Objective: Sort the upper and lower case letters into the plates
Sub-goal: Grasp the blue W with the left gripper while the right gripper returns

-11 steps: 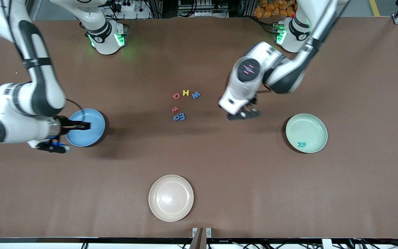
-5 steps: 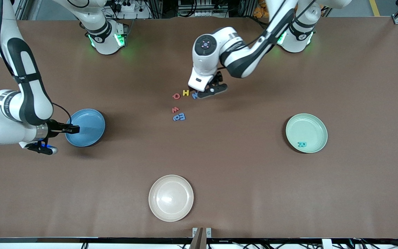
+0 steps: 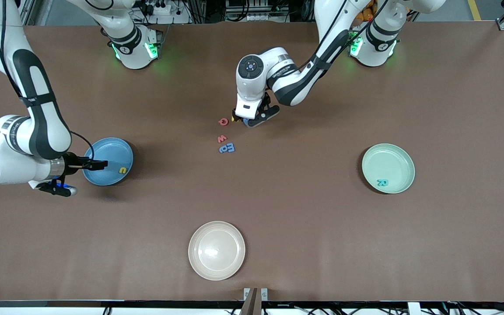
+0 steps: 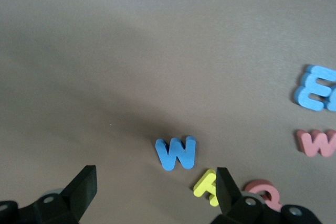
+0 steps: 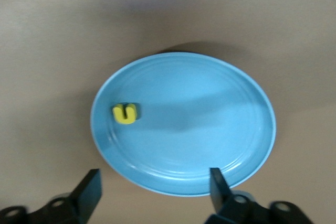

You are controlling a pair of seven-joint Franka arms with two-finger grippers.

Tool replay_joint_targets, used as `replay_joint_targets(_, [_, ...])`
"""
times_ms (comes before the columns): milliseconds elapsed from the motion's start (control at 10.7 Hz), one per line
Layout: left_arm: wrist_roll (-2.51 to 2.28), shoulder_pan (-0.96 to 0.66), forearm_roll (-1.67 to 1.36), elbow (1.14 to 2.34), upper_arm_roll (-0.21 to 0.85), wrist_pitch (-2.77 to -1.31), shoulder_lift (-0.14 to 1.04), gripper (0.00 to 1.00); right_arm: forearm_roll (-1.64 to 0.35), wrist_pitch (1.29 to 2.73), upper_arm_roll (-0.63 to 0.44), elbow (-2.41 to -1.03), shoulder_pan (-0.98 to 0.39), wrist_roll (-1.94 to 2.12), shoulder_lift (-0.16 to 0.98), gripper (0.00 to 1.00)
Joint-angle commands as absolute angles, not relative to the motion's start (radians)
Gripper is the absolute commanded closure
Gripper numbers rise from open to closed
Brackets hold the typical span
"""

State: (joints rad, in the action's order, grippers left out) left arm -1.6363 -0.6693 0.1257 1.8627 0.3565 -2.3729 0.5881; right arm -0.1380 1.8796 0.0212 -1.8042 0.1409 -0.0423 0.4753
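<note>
The left gripper [image 3: 255, 119] hangs low over the letter cluster mid-bench, jaws spread and empty; the blue W [image 4: 176, 152] lies flat between its fingers, so the coming move is judged a straight descent with the jaws closing across the letter's width. The yellow H [image 4: 208, 187] sits just beside the W, near one finger [image 4: 227, 190]; contact with it is a risk. The red Q [image 3: 223, 121], red w [image 3: 222, 139] and blue E [image 3: 231, 148] lie close by. The right gripper [image 3: 99, 165] hovers over the light blue plate [image 3: 103, 173], jaws apart, holding nothing; a yellow u [image 5: 125, 113] lies in that plate. A teal R [image 3: 382, 182] lies in the mint plate [image 3: 398, 154]; the beige plate [image 3: 199, 262] holds nothing.
</note>
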Motion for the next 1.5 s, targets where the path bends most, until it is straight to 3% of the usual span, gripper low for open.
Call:
replay_joint_targets(0, [-1.768, -0.71, 0.216, 1.855, 0.328, -2.398, 0.615, 0.01, -0.138, 1.815, 0.031, -1.758, 0.054, -0.211, 0.443, 0.0])
replay_joint_targets(376, [-1.813, -0.724, 0.255, 1.83, 0.325, -2.425, 0.657, 0.04, -0.143, 1.862, 0.138, -1.746, -0.035, -0.55, 0.428, 0.0])
replay_joint_targets(657, [-1.813, -0.736, 0.259, 1.827, 0.322, -2.465, 0.678, 0.08, -0.143, 1.919, 0.159, -1.746, -0.126, -0.853, 0.431, 0.0])
replay_joint_targets(845, [-1.815, -0.738, 0.285, 1.827, 0.314, -2.476, 0.69, 0.1, -0.141, 1.956, 0.239, -1.753, -0.127, -1.055, 0.433, 0.0])
replay_joint_targets(1033, [-1.815, -0.739, 0.288, 1.825, 0.311, -2.482, 0.698, 0.14, -0.141, 2.052, 0.259, -1.758, -0.161, -1.232, 0.458, 0.0])
replay_joint_targets(1220, [-1.815, -0.739, 0.288, 1.821, 0.311, -2.482, 0.699, 0.3, -0.141, 2.106, 0.261, -1.758, -0.19, -1.292, 0.498, 0.0])
replay_joint_targets(1314, [-1.813, -0.738, 0.287, 1.816, 0.311, -2.482, 0.701, 0.51, -0.141, 2.124, 0.261, -1.758, -0.204, -1.301, 0.518, 0.0])
replay_joint_targets(1408, [-1.813, -0.738, 0.287, 1.813, 0.311, -2.482, 0.703, 0.84, -0.141, 2.15, 0.261, -1.758, -0.219, -1.336, 0.537, 0.0])
